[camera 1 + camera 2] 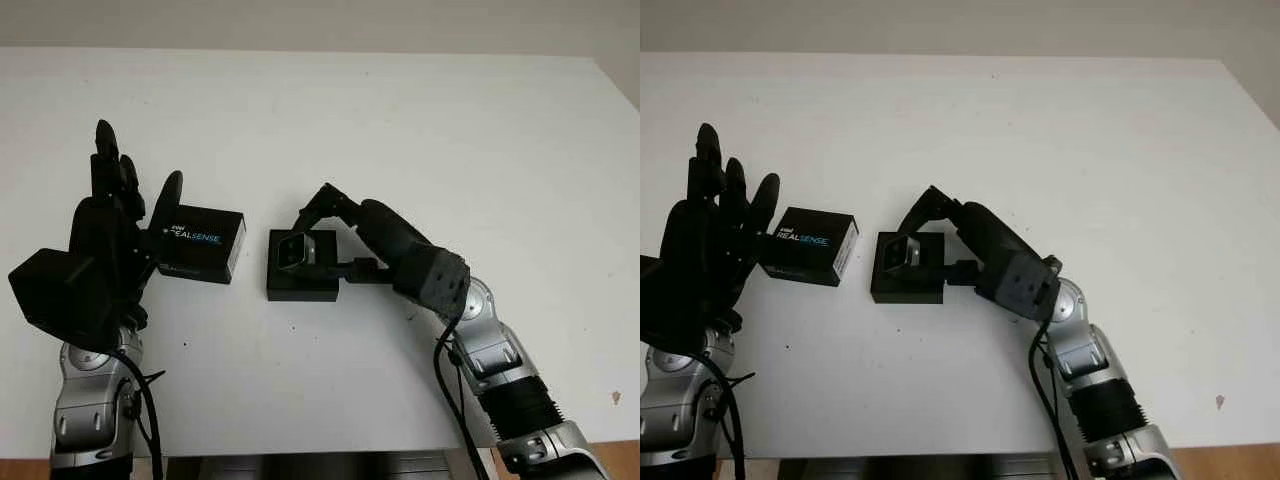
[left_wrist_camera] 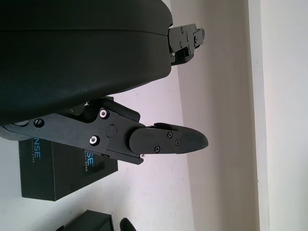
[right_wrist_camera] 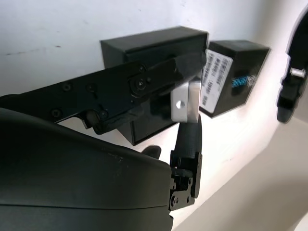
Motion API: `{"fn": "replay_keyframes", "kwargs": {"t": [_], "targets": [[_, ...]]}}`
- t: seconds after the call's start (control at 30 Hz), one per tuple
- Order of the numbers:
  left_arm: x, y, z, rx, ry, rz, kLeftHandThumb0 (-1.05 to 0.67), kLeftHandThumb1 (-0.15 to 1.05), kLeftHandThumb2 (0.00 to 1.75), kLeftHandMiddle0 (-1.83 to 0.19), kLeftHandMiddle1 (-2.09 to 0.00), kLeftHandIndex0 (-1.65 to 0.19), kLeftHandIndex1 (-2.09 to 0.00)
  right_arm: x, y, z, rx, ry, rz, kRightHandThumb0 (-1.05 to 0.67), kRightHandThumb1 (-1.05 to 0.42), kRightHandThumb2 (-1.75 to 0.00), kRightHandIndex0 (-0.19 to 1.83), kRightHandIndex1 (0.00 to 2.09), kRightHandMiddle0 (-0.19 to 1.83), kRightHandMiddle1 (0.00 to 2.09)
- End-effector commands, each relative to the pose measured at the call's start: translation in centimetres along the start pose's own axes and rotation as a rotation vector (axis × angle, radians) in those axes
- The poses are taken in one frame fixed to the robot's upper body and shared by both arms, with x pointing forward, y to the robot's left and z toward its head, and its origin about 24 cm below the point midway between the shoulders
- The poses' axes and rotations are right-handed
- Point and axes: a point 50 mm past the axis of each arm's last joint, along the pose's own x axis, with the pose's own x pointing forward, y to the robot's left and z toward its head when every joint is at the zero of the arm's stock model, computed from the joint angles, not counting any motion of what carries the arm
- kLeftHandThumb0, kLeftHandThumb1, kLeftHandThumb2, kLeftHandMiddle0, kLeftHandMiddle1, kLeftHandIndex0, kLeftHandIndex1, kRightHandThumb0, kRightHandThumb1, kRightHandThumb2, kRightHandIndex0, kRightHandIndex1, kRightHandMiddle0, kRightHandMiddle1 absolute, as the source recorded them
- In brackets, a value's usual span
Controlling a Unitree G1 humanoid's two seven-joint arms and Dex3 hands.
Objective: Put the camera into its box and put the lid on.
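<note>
A white table (image 1: 420,130) holds two black things close together near the middle. One is the open box (image 1: 301,277), a low black tray. The other is the lid (image 1: 203,243), a black block with "REALSENSE" printed on it in blue and white, lying just to the left of the box with a small gap between them. The right hand (image 1: 320,235) reaches in from the bottom right and sits over the box. Its fingers (image 3: 144,84) are closed around the camera (image 1: 296,252), a small silver and dark piece. The camera is tilted and sits at the box's opening, in the half of the box nearer the lid. In the right wrist view, the silver end of the camera (image 3: 185,101) shows between two black fingers, with the box behind it and the lid beside it. The left hand (image 1: 125,215) is open and holds nothing. It is raised at the left side of the table, right next to the lid's left end. In the left wrist view, one finger (image 2: 166,139) reaches out above the lid (image 2: 62,171).
</note>
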Motion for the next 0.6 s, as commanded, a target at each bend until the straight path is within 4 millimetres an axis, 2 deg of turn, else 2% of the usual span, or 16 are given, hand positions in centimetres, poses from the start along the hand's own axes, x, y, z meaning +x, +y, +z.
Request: {"fn": "replay_keyframes", "kwargs": {"t": [0.0,0.17,0.37,0.57], "targets": [[-0.2,0.3,0.3,0.009,-0.01,0.008,-0.49,1.05,0.32,0.14,-0.06,0.17,-0.05,-0.6,-0.1,0.6,-0.071,-0.016,0.007,-0.5,-1.05,-0.08,-0.17,0.8,-0.04,1.4],[-0.1,0.4,0.3,0.012,-0.009,0.008,-0.48,1.05,0.32,0.14,-0.06,0.16,-0.05,-2.3,-0.8,3.2,-0.262,-0.154,-0.048,-0.47,-1.04,-0.05,-0.19,0.65,-0.11,1.16],[0.0,0.4,0.4,0.013,-0.008,0.012,-0.51,1.05,0.3,0.14,-0.05,0.16,-0.06,-3.7,-1.9,5.0,-0.324,-0.235,-0.091,-0.46,-1.02,-0.06,-0.11,0.52,-0.06,1.04],[0.1,0.3,0.5,0.013,-0.01,0.014,-0.5,1.05,0.29,0.13,-0.06,0.16,-0.06,-4.3,-2.5,5.9,-0.341,-0.266,-0.103,-0.49,-1.05,-0.07,-0.04,0.44,-0.04,0.95]]}}
